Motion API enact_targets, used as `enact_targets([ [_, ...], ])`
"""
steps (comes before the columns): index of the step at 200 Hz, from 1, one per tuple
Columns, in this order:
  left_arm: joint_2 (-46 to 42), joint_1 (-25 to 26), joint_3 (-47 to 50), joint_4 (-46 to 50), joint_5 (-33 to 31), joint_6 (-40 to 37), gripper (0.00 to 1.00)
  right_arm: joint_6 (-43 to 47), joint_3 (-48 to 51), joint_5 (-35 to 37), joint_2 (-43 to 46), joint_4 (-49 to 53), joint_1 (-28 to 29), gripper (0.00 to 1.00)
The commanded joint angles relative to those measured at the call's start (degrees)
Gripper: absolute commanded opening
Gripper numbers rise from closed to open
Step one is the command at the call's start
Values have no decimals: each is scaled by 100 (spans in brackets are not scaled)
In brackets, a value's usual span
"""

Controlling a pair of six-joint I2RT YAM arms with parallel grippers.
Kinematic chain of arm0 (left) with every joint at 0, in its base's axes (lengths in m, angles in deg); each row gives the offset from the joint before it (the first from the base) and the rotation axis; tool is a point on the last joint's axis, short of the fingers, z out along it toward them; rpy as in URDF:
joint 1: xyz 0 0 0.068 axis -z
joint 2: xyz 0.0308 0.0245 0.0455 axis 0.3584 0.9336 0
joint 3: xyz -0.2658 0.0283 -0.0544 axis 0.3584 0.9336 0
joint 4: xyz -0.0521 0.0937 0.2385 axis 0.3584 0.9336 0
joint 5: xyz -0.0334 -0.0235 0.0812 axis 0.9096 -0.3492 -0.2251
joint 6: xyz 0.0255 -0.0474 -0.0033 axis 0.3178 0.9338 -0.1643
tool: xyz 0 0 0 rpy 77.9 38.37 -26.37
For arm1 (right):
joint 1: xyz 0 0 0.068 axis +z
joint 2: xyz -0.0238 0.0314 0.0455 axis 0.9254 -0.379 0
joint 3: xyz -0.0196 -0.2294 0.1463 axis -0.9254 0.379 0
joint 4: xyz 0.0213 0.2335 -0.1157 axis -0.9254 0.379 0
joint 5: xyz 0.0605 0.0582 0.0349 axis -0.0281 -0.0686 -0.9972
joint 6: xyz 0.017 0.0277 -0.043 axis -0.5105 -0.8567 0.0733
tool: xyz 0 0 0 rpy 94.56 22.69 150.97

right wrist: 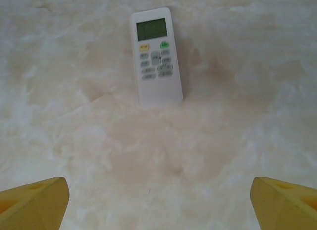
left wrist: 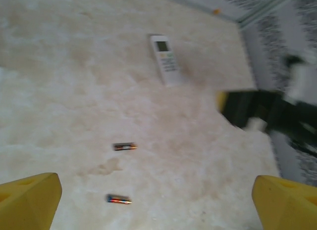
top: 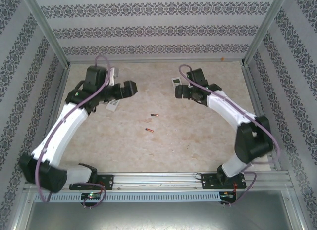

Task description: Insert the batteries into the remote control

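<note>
Just short of the remote [right wrist: 155,57], the right gripper [right wrist: 158,203] hangs with its jaws wide apart and nothing between them. The remote lies flat on the table [right wrist: 237,141], buttons up, so my guess is the battery door is underneath. I'd pinch it across the narrow sides and flip it before anything else. The batteries [left wrist: 124,146] lie loose, well apart from the remote, over toward the left gripper [left wrist: 158,200], which is also spread wide and empty. They're tiny and round, so come straight down with a finger either side of the barrel and close slowly, or they'll probably roll away
</note>
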State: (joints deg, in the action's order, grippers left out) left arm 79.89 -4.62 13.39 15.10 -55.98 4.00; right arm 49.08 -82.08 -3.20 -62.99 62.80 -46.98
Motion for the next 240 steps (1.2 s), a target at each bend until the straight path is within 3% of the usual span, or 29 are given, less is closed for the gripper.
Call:
enact_targets([
  [1,-815,-31,829,-1146,751,256,100,575,-867,195,-836,509,-49,97],
  [32,-1843,-23,1668,-1142,894,443,100,753,-2153,235,-2163,986,-71,97],
  [74,-2414,-28,2123,-652,762,481,100,770,-3544,-9,-3511,1662,-172,96],
  [85,-2445,-25,2178,-550,713,485,100,797,-3927,-89,-3761,1951,-210,85],
  [175,-2362,-34,2191,-647,569,646,100,991,-5793,-79,-4829,3482,-238,58],
  [240,-2430,-31,2229,-585,548,597,100,851,-5868,-325,-4873,3873,-261,70],
])
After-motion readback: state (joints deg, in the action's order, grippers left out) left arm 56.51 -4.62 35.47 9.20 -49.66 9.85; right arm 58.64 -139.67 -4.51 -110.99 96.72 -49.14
